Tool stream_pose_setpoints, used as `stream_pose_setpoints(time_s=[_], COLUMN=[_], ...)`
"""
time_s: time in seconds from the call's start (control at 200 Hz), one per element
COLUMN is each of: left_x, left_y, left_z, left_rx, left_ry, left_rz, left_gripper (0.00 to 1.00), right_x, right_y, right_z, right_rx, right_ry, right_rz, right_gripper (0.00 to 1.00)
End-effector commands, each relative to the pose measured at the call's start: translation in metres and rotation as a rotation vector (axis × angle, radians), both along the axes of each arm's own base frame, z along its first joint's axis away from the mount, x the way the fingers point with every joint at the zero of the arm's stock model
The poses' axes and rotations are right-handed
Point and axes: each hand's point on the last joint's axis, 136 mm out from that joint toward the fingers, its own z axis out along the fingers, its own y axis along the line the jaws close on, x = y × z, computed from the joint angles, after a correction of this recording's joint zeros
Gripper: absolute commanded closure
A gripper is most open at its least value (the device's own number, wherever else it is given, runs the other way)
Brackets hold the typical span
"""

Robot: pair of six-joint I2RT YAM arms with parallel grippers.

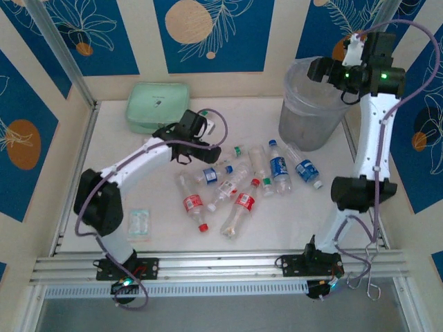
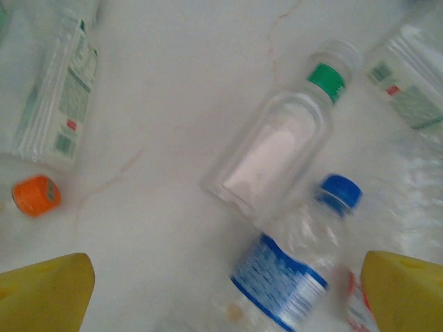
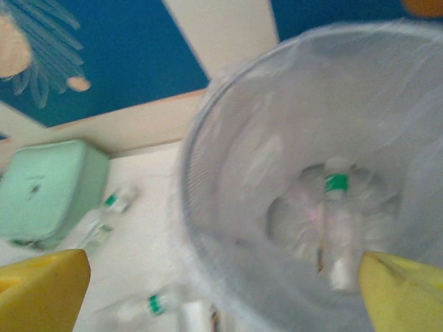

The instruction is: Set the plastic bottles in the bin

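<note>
A green pouch (image 1: 158,106) lies at the far left of the table (image 1: 105,138), and a packet (image 1: 139,223) sits near the table's near left edge. The left gripper (image 1: 205,151) hangs over the left end of the scattered bottles (image 1: 239,197), its jaws wide above a blue-capped bottle (image 2: 294,270). The bin (image 1: 304,130) stands at the far right with 1 green-capped bottle (image 3: 337,221) lying inside it. The right gripper (image 1: 320,69) hovers over the bin's mouth, jaws wide.
</note>
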Motion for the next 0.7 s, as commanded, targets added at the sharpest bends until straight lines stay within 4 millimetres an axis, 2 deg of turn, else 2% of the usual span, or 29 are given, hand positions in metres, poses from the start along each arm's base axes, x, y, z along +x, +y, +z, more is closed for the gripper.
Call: stream_pose_setpoints(time_s=[0.0,0.03,0.125,0.29,0.355,0.49,0.695], left_x=[0.039,0.050,0.083,0.122,0.132,0.149,0.160], left_y=[0.008,0.011,0.022,0.045,0.053,0.063,0.075], left_z=[0.005,0.001,-0.012,-0.041,-0.050,-0.066,-0.094], left_rx=[0.065,0.083,0.138,0.219,0.237,0.256,0.317], left_ry=[-0.066,-0.068,-0.080,-0.060,-0.049,-0.024,0.030], left_rz=[-0.044,-0.035,-0.002,0.056,0.070,0.087,0.102], left_gripper=[0.02,0.02,0.02,0.04,0.09,0.11,0.13], right_x=[-0.027,-0.035,-0.056,-0.088,-0.099,-0.121,-0.147], right_y=[0.043,0.049,0.063,0.071,0.073,0.086,0.090], right_z=[0.013,0.015,0.006,-0.015,-0.021,-0.023,-0.024], right_rx=[0.170,0.193,0.257,0.246,0.248,0.283,0.246], right_ry=[-0.044,-0.061,-0.051,-0.001,0.013,0.031,0.042], right_rz=[0.113,0.126,0.154,0.159,0.163,0.218,0.229], right_gripper=[0.01,0.00,0.00,0.00,0.00,0.01,0.01])
